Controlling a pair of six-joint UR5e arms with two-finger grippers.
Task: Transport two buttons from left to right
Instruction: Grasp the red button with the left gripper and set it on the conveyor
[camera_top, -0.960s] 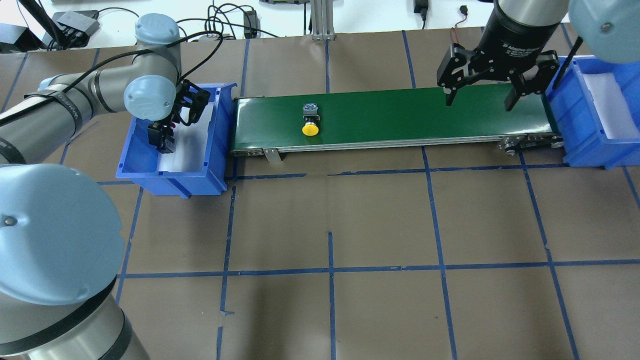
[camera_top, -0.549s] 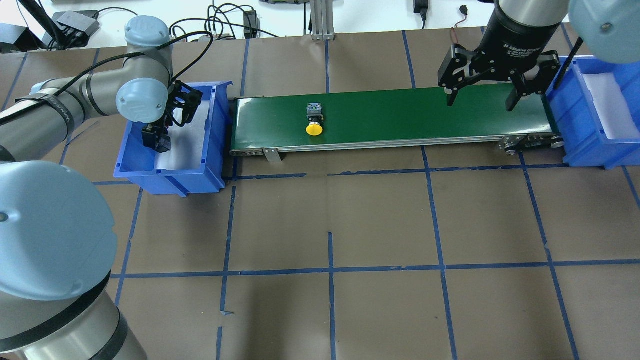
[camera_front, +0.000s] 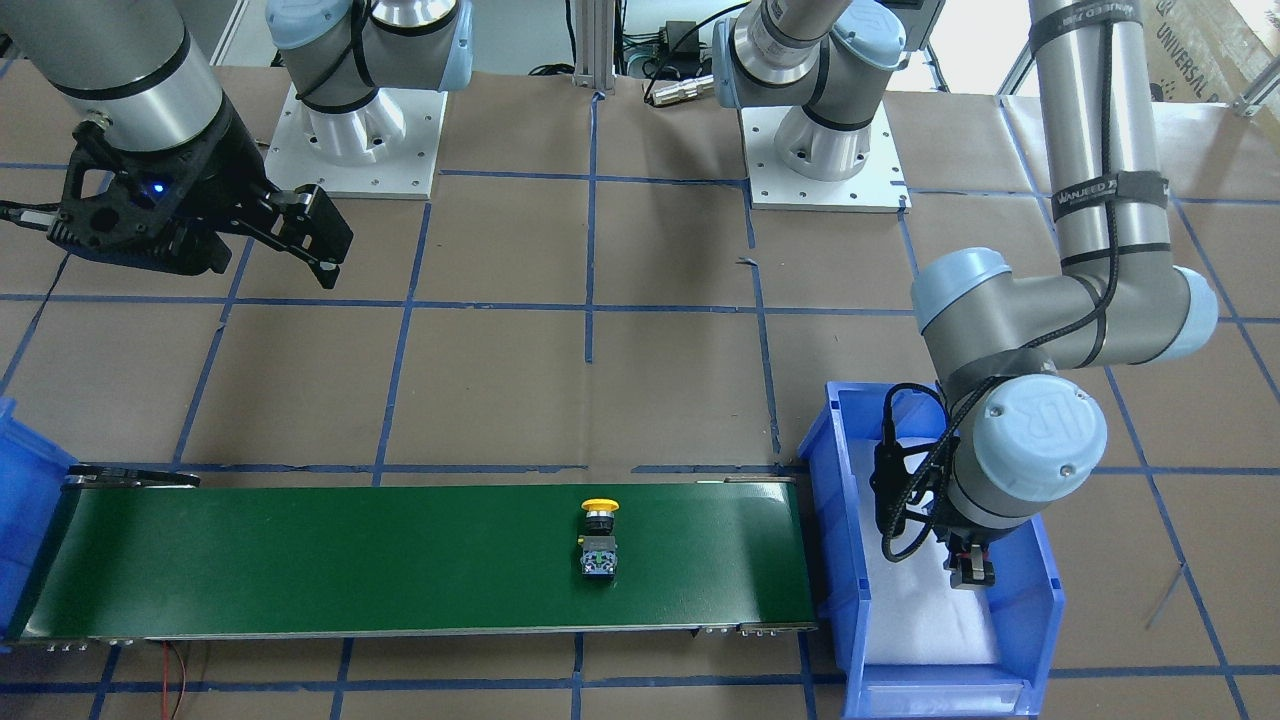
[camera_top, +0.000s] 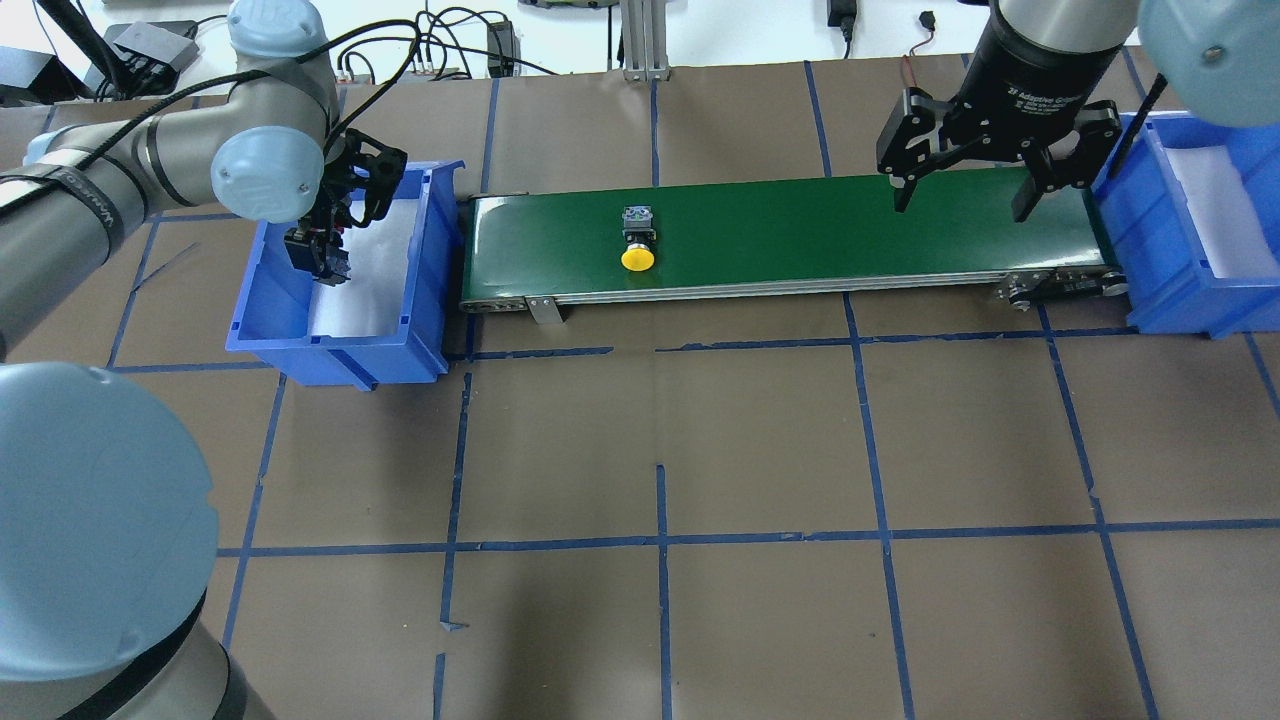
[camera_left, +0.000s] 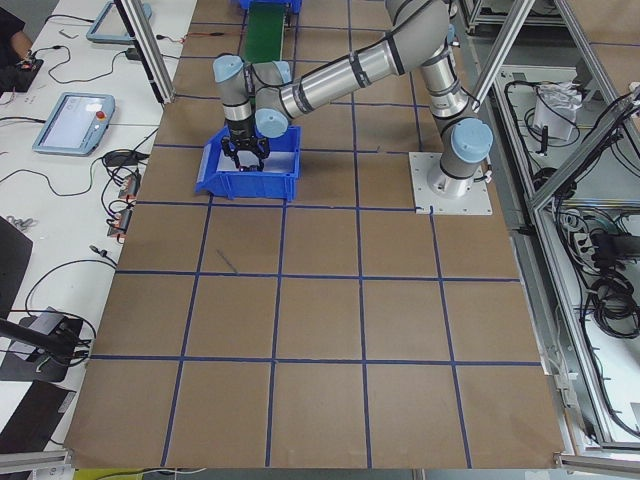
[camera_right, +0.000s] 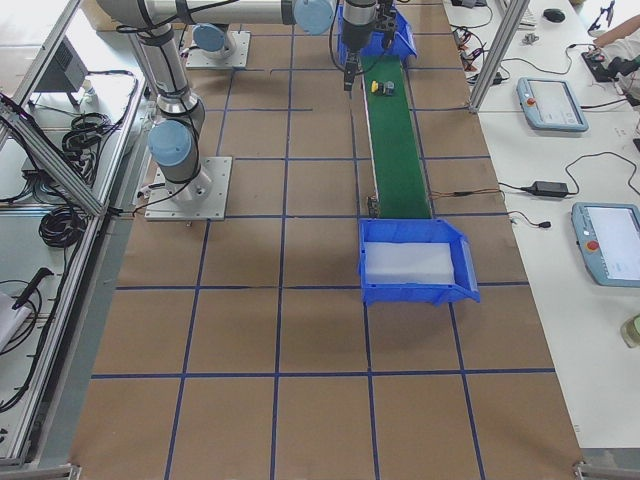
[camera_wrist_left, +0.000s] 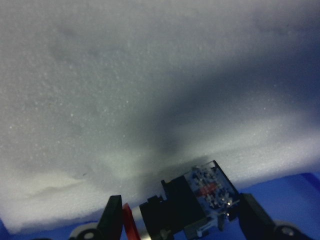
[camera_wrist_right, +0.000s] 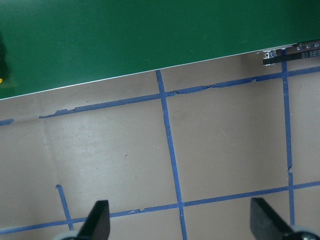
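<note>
The left gripper (camera_top: 318, 262) hangs inside the left bin (camera_top: 340, 352), its jaws still wide on the red button (camera_wrist_left: 192, 206). The button lies sideways between them, cap at one finger and contact block at the other, just above the white foam (camera_wrist_left: 150, 90). That end-to-end hold looks shaky: the round cap could let the button swivel or slip out on the lift. If it is carried across low, the part hanging below the fingers could catch the bin's tall wall on the belt side. The yellow button (camera_top: 637, 241) lies on its side on the green belt (camera_top: 820, 225), nearer the left bin than the middle, cap toward the robot. A careless drop just past the wall could knock it, and its round cap might let it roll toward the belt's long edge. The right gripper (camera_top: 958, 205) hovers high over the bare table on the robot's side of the belt, jaws wide and holding nothing. Neither finger is close to the right bin (camera_top: 1180, 305), so there is plenty of slack there. Between the yellow button and that gripper the belt is bare, with plenty of room.
</note>
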